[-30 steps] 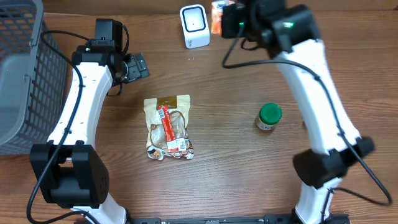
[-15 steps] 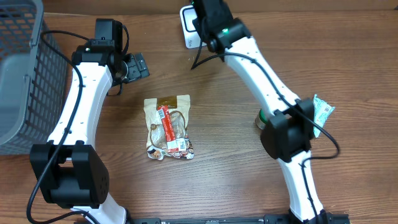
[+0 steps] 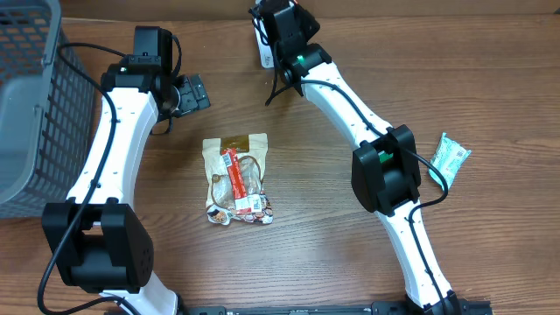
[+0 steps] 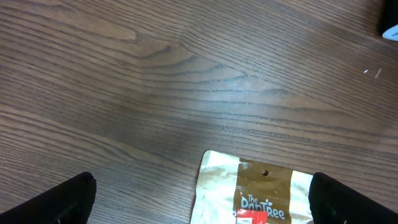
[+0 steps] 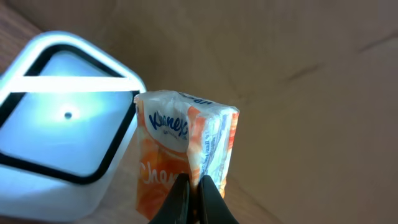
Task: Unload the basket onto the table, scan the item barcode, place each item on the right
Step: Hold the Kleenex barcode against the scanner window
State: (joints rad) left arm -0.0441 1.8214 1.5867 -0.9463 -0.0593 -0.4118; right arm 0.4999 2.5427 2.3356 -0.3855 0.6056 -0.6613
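Note:
An orange Kleenex tissue pack (image 5: pixel 183 149) is pinched along its edge by my right gripper (image 5: pixel 194 185), which is shut on it. The pack hangs just right of the white barcode scanner (image 5: pixel 62 130), close to its black-framed window. In the overhead view the right gripper (image 3: pixel 284 24) is at the table's far edge and covers most of the scanner (image 3: pixel 265 57); the pack is not clear there. My left gripper (image 3: pixel 189 92) is open and empty, above the top of a snack bag (image 4: pixel 261 193).
The snack bag (image 3: pixel 236 179) lies mid-table. A green-and-white packet (image 3: pixel 451 157) lies at the right. A grey mesh basket (image 3: pixel 31 105) stands at the left edge. The right arm (image 3: pixel 385 171) stretches across the right half of the table.
The right gripper with the tissue pack has moved left, from right of the scanner to over it. The arm now hides the green-lidded jar. The left arm has not moved.

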